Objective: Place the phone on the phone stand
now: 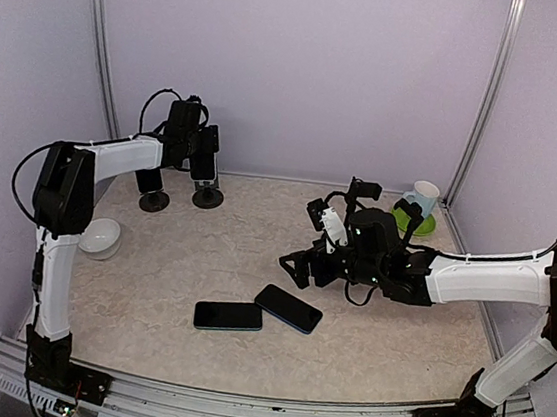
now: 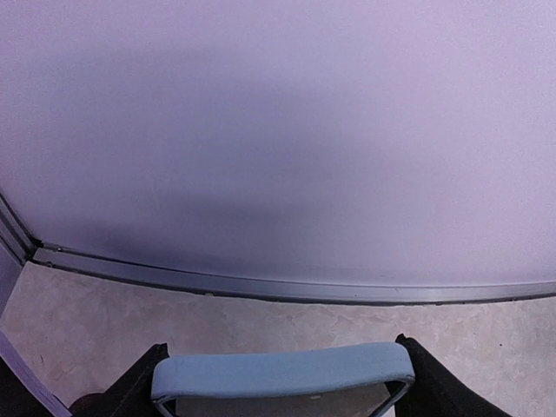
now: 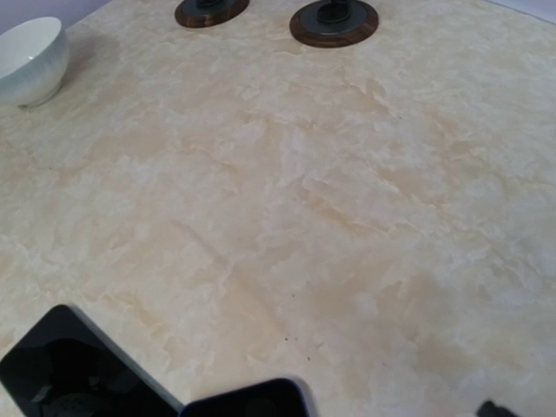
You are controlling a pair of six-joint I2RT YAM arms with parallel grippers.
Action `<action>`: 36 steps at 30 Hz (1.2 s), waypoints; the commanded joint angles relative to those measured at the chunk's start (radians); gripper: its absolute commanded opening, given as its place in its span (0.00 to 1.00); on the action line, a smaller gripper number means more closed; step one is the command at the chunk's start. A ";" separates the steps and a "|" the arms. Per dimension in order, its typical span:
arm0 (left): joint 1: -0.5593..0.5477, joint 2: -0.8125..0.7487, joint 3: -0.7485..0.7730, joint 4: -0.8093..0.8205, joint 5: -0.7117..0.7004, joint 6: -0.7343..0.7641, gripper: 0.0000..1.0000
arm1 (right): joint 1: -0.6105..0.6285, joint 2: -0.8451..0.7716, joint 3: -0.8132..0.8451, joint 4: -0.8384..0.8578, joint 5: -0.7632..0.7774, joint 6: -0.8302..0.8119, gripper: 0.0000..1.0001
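Over the table (image 1: 361,364), my left pincer (image 1: 201,160) is clamped on the phone (image 2: 278,372), above the right-hand stand (image 1: 207,197). My right pincer (image 1: 297,264) hovers near two loose phones (image 1: 229,316), (image 1: 288,308). It holds nothing.

Blue-edged phone (image 2: 282,373) — upright at round black stand (image 1: 207,197), back left.

Phones: four. The left flat phone (image 1: 228,316) and right flat phone (image 1: 288,308) lie near centre; the two upright phones are far left. Stands: two, the left stand (image 1: 154,200) and right stand (image 1: 208,199). Bowl (image 1: 101,237): one, left. Mug (image 1: 422,197): one, far right. Green saucer (image 1: 413,224): one.
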 commanded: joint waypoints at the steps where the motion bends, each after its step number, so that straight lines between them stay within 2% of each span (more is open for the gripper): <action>1: 0.007 0.003 0.003 0.093 0.009 -0.022 0.65 | -0.009 -0.030 -0.012 -0.016 0.010 0.010 1.00; 14: 0.012 0.039 -0.010 0.114 0.036 -0.085 0.65 | -0.009 -0.022 -0.005 -0.021 0.009 0.008 1.00; 36: 0.010 0.069 -0.008 0.103 0.032 -0.061 0.66 | -0.009 -0.012 0.000 -0.013 0.000 0.014 1.00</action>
